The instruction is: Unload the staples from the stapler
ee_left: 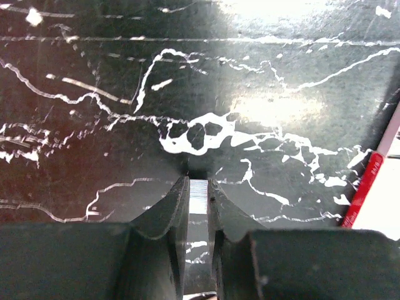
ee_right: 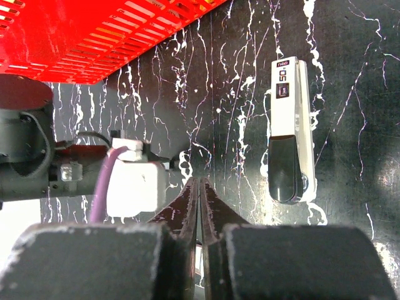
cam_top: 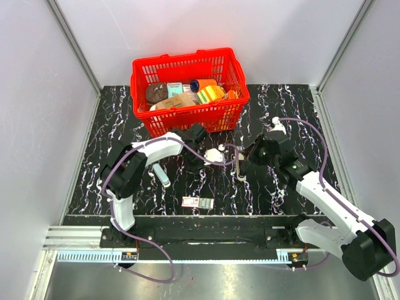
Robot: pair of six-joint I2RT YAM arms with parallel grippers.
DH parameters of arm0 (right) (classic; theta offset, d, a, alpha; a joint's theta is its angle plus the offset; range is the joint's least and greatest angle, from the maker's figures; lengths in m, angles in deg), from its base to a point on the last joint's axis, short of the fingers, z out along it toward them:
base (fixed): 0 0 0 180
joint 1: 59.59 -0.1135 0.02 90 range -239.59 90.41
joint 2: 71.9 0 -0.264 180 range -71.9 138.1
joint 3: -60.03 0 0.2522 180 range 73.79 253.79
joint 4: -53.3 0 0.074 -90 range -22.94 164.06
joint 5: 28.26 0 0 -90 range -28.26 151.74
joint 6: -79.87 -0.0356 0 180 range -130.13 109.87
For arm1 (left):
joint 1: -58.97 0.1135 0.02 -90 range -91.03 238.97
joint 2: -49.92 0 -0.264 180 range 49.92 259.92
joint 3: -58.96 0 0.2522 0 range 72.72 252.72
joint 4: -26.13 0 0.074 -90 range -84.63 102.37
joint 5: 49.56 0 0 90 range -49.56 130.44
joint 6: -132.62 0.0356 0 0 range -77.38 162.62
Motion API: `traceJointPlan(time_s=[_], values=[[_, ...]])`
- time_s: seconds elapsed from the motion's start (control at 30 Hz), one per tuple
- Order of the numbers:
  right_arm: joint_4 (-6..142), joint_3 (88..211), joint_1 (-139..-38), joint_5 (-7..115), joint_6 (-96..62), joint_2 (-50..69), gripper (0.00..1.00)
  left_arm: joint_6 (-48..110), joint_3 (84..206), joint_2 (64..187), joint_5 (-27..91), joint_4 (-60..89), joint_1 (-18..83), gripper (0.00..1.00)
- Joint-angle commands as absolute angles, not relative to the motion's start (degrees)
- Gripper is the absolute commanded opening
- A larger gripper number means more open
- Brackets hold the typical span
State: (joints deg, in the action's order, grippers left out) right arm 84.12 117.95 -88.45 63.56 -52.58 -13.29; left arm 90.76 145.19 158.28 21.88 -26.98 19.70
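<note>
Nearest me, between the two arm bases, a flat white-and-red box [cam_top: 197, 202] lies on the black tabletop [cam_top: 281, 194], which is veined with white like marble. At about ten o'clock from the box, under the left arm's elbow, lies a slim pale blue-grey bar [cam_top: 162, 175]; what it is I cannot tell.

Farther in, the two grippers come close together near the middle of the table. The left gripper [ee_left: 198, 182] is clenched on a small pale grey strip [ee_left: 199, 197], which fills the narrow slit between its dark, curved fingers. The right gripper [ee_right: 200, 182] is clamped fully together, its black fingers pressed edge to edge with nothing between them.

A slim white-bodied stapler [ee_right: 289, 119] lies flat on the tabletop at about two o'clock from the right fingertips in the wrist view, near them but apart. A glossy black wedge covers its near half, and there is small print at its far end. From above it shows as a pale sliver close beside that gripper.

Farthest off, at twelve o'clock, a red plastic lattice basket [cam_top: 187, 119] holds packets [cam_top: 181, 100] in brown, yellow and orange.
</note>
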Motion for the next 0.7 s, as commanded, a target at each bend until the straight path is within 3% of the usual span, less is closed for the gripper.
traceJointPlan(time_s=[0.0, 0.23, 0.37, 0.5, 0.67], values=[[83.94, 119.93, -87.98, 62.27, -52.93, -14.07, 0.07, 86.92, 152.07, 156.53, 15.76, -33.23, 23.63, 0.06], [83.15, 121.25, -87.89, 61.91, -53.37, -14.68, 0.08, 79.55, 160.51, 152.32, 1.88, -38.6, 32.41, 0.06], [76.14, 121.34, -87.8, 54.64, -53.98, -14.51, 0.13, 70.86, 162.11, 147.58, -9.28, -36.07, 36.64, 0.06], [62.09, 120.03, -87.8, 45.41, -57.22, -12.93, 0.25, 55.67, 159.48, 142.66, -20.44, -26.15, 40.94, 0.06], [44.16, 119.76, -87.8, 35.91, -63.9, -7.67, 0.33, 26.25, 147.63, 134.66, -27.49, 1.76, 43.85, 0.07]])
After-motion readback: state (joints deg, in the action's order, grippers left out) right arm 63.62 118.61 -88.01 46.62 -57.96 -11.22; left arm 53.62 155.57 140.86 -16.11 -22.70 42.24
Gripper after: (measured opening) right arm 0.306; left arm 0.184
